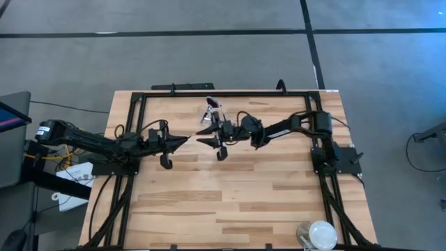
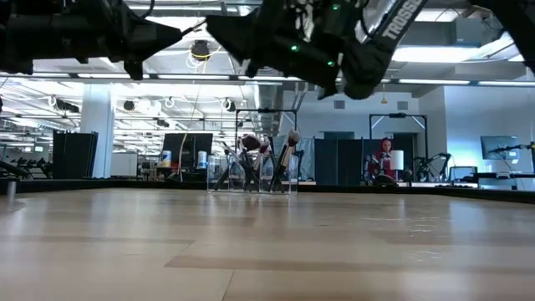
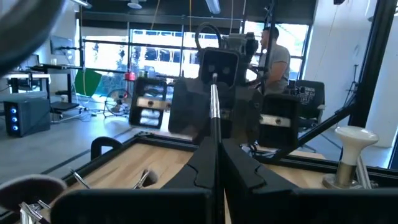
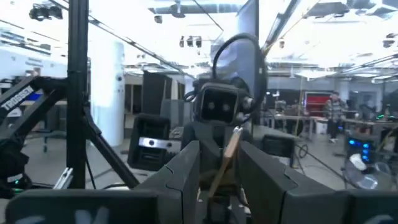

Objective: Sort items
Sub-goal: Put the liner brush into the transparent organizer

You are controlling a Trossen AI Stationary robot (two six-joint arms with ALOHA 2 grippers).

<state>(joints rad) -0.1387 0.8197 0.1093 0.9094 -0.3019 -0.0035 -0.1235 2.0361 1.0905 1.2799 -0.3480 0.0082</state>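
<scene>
The left hand [image 3: 214, 149] is pinching a slim brush [image 3: 213, 112] between closed fingers. The silvery shaft is sticking straight out of the tips toward the right hand [image 4: 219, 155]. Both hands are meeting in mid-air over the bench [image 1: 230, 202], just on the near side of the clear holder [image 1: 212, 108], with the left hand slightly farther from it. The right hand's jaws are standing partway apart around the brush's free end, which is leaning across the gap with space showing on either side. It is not gripping the brush yet.

This is looking like a hand-over. The other brushes [image 2: 251, 159] are standing in the holder, behind and below the two hands.

To do it well, the right hand should be centring the shaft between its pads before closing. It should be taking hold on the handle rather than on the bristle end. The left hand should be letting go only once the right one is pinching firmly. A shaft this thin is likely to swivel or slip if it is caught off-centre. The passing should be happening high enough that the brush is clearing the ones in the holder.
</scene>
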